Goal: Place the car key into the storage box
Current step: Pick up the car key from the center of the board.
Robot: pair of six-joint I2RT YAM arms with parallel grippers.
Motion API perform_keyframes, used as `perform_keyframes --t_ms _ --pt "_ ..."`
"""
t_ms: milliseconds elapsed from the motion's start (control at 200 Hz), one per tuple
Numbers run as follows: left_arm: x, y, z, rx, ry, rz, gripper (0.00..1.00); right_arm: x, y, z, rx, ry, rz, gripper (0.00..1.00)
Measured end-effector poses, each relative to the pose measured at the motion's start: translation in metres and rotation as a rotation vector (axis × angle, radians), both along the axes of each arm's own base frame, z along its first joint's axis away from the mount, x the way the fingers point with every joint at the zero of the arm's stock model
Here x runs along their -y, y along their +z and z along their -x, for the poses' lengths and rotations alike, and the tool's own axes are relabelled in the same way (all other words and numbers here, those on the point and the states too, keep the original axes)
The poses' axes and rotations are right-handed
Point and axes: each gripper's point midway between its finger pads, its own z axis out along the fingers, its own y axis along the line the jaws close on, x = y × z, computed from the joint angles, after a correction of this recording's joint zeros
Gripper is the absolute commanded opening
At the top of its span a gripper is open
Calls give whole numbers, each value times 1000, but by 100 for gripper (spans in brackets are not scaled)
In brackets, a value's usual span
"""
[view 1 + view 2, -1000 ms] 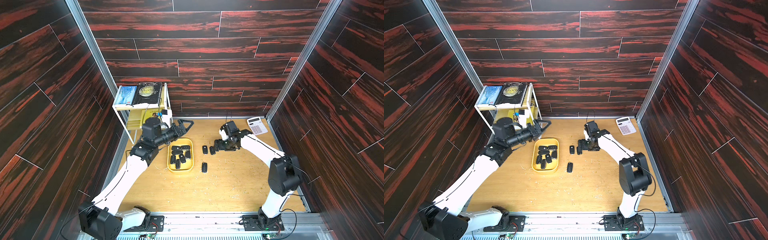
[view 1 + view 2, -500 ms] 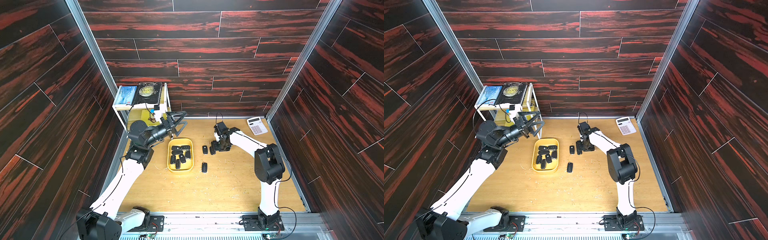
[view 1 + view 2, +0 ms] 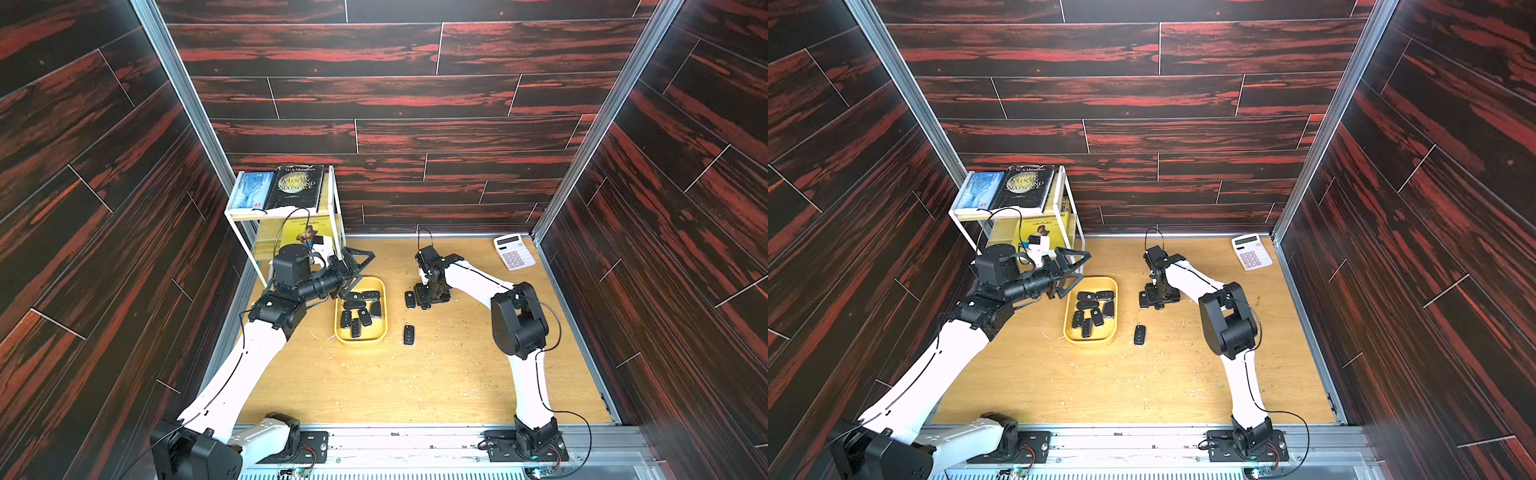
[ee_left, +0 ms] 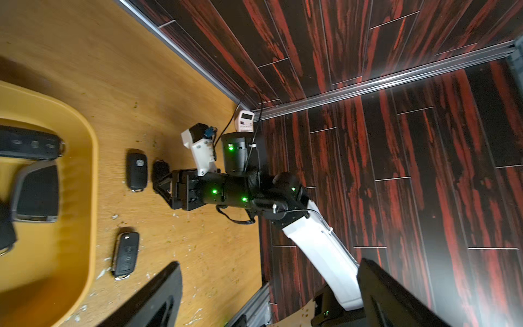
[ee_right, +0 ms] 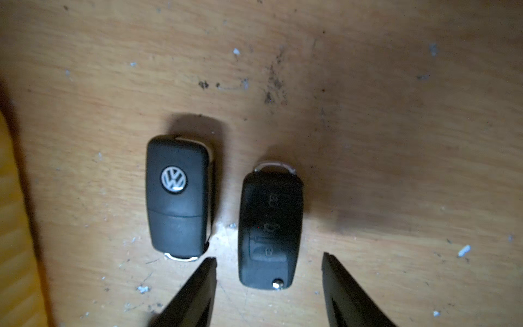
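- Right arm stretched forward, wrist pointing down; right gripper [image 5: 268,257] low over the table, jaws apart, straddling the car key [image 5: 270,226] with gaps on both sides.
- Left gripper [image 3: 359,272] raised and spread wide, over the yellow storage box [image 3: 360,341].
- Three fobs on the table: the straddled key, a VW-badged fob [image 5: 178,195] just beside the fingertips, and a third fob [image 3: 409,335] apart.
- About seven fobs in the box.

Key tally: ten fobs on show, seven boxed and three loose!

One yellow storage box [image 3: 360,341] sits mid-frame in both top views, and I make it seven black car keys [image 3: 365,318] inside, overlapping, so that count is rough. Three more lie on the table [image 3: 415,386] right of it: a badge-up key [image 5: 178,195], a buttons-up key [image 5: 270,229] and a lone key [image 3: 409,335] lower down. Upper left, one shelf rack [image 3: 249,215] with three books [image 3: 300,187]; upper right, one calculator [image 3: 514,251].
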Motion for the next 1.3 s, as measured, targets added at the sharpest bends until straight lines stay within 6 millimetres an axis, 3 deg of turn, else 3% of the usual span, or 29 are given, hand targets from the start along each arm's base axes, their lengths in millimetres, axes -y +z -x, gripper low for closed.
perform_keyframes --t_ms 200,426,877,1037,1142,1303 --pt "-5 -8 6 -6 4 -51 100 3 -4 1 -9 -3 27 55" --pt "-8 -17 10 -18 -2 -109 99 2 -1 -3 -3 0 34 37" --pt "-17 -43 8 -79 11 -240 97 0 -3 -6 -4 0 44 39" --pt "-18 -46 9 -78 7 -259 97 0 -5 -7 -3 0 54 45" --pt "-18 -47 10 -78 4 -265 97 2 -17 -5 -25 -1 67 49" --pt "-18 -47 10 -76 2 -268 97 1 -16 -6 -21 0 67 42"
